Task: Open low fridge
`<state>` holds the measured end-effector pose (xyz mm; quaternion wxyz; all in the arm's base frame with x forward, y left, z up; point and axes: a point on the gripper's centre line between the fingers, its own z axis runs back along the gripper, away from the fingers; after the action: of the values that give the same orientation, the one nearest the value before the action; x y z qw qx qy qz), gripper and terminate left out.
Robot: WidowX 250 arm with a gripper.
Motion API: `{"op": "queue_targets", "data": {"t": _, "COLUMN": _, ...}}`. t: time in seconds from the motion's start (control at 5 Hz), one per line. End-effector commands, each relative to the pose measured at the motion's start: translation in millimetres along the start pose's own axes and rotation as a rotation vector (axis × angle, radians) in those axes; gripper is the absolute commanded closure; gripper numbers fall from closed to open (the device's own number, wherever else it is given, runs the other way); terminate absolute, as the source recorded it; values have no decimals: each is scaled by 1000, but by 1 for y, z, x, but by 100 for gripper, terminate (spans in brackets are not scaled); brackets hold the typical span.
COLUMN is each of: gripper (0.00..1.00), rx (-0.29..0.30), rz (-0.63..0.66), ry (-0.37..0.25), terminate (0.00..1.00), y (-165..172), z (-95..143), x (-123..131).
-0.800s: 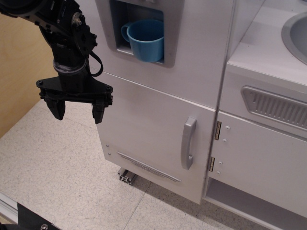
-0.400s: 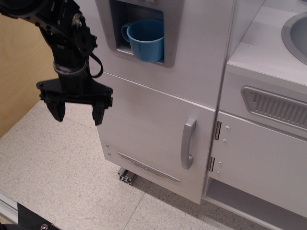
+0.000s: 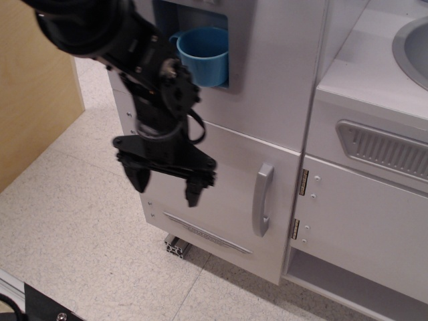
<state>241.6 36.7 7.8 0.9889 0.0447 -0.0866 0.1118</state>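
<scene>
Gripper: I've got the black gripper (image 3: 166,185) hanging in front of the low fridge (image 3: 214,194), left of its handle (image 3: 262,199).
Fingers: both fingers (image 3: 192,191) spread wide, pointing down, nothing between them.
Contact: I can't tell if they touch the door.
Fridge: shut, below the blue cup (image 3: 202,55) recess.

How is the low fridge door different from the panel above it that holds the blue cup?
The low fridge door has a vertical grey bar handle near its right edge; the upper panel shows no handle. The low fridge door is flat, with a thin vent strip near the bottom; the upper panel has a grey recess with a blue cup inside. Both are white, and both are shut.
</scene>
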Motion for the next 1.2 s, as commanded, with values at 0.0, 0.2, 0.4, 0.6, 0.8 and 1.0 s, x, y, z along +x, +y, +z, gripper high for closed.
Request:
{"op": "queue_targets", "data": {"t": 0.0, "gripper": 0, "rx": -53, "rz": -126, "ry": -102, "terminate": 0, "y": -55, "z": -8, "x": 22}}
{"op": "queue_targets", "data": {"t": 0.2, "gripper": 0, "rx": -81, "rz": -162, "ry": -113, "terminate": 0, "y": -71, "z": -13, "x": 29}}
{"op": "queue_targets", "data": {"t": 0.4, "gripper": 0, "rx": -76, "rz": -185, "ry": -171, "terminate": 0, "y": -79, "z": -20, "x": 38}}
{"op": "queue_targets", "data": {"t": 0.6, "gripper": 0, "rx": -93, "rz": -198, "ry": -205, "terminate": 0, "y": -79, "z": -29, "x": 42}}
{"op": "queue_targets", "data": {"t": 0.8, "gripper": 0, "rx": -89, "rz": -190, "ry": -247, "terminate": 0, "y": -84, "z": -36, "x": 48}}
{"op": "queue_targets", "data": {"t": 1.0, "gripper": 0, "rx": -100, "rz": -188, "ry": -230, "terminate": 0, "y": -88, "z": -38, "x": 52}}
